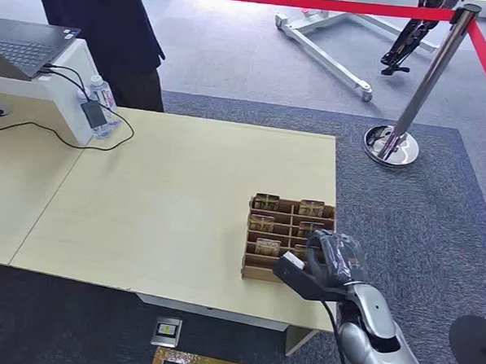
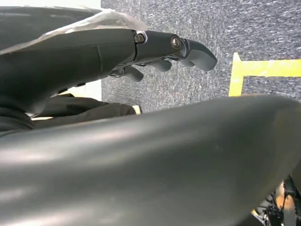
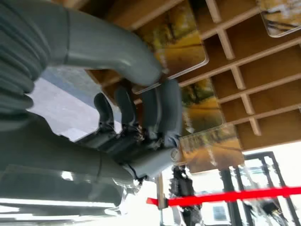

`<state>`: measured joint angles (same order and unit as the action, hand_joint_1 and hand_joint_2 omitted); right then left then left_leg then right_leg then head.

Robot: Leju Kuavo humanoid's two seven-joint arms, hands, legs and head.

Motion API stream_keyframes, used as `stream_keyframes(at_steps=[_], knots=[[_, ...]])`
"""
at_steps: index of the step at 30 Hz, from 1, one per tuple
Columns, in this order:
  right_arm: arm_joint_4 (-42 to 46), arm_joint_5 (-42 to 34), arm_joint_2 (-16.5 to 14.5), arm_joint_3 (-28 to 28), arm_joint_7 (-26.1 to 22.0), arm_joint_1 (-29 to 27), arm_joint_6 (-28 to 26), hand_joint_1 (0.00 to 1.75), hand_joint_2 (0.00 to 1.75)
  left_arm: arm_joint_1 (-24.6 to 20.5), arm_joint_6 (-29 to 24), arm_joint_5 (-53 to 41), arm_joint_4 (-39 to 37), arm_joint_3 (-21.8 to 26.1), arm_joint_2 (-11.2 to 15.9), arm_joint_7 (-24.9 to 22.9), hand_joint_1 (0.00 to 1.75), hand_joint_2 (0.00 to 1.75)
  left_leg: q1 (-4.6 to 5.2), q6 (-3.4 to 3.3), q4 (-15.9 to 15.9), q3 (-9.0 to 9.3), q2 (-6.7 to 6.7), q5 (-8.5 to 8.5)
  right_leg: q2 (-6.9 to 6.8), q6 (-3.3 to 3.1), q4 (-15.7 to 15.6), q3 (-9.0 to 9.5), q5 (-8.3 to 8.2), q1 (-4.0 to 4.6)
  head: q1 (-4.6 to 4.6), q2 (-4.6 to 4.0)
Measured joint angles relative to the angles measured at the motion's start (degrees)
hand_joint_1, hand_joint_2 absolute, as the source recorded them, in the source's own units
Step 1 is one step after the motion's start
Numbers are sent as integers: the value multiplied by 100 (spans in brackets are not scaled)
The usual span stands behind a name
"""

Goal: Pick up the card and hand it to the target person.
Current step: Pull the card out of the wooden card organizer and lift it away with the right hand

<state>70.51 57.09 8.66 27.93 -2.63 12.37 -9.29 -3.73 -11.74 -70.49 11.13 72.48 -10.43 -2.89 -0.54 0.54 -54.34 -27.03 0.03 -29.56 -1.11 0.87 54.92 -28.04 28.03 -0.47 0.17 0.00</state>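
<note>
A wooden card rack (image 1: 267, 269) stands near the front right corner of the light wooden table (image 1: 166, 194); several yellow-green picture cards stand in its slots. My right hand (image 1: 332, 256) reaches into the rack's right column. In the right wrist view its thumb (image 3: 117, 52) lies on one face of a card (image 3: 177, 47) and its dark fingers (image 3: 163, 108) curl against the other side, pinching the card, which still stands in its slot. My left hand (image 2: 160, 52) hangs over the carpet and holds nothing. A person in dark clothes (image 1: 107, 28) stands behind the table at far left.
A laptop (image 1: 26, 44) sits on a white stand at the table's far left, with a water bottle (image 1: 103, 101) and black cables beside it. A chrome stanchion (image 1: 393, 145) with red belt stands right of the table. More cards (image 3: 202, 106) fill neighbouring slots.
</note>
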Motion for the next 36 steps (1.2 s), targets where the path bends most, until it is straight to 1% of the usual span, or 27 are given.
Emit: stream_keyframes(at_steps=[14,27,36], knots=[[172,-57,42,-1,-69,-115,-55,175,175,3,-1,17,-2,0,2,32,0,0,0,0,0,-5,0,0,0,-2,0,-5,-1,0,1,0],[836,-68,330,-54,-167,-459,-153,175,175,1,-20,26,-5,2,-4,49,0,0,0,0,0,-25,-1,-1,0,-1,0,-23,-1,0,0,0],[961,-295,500,-76,-460,-339,-162,175,175,-4,15,13,-7,2,-11,93,0,0,0,0,0,-31,-1,-1,0,-1,0,-28,-1,0,1,0]])
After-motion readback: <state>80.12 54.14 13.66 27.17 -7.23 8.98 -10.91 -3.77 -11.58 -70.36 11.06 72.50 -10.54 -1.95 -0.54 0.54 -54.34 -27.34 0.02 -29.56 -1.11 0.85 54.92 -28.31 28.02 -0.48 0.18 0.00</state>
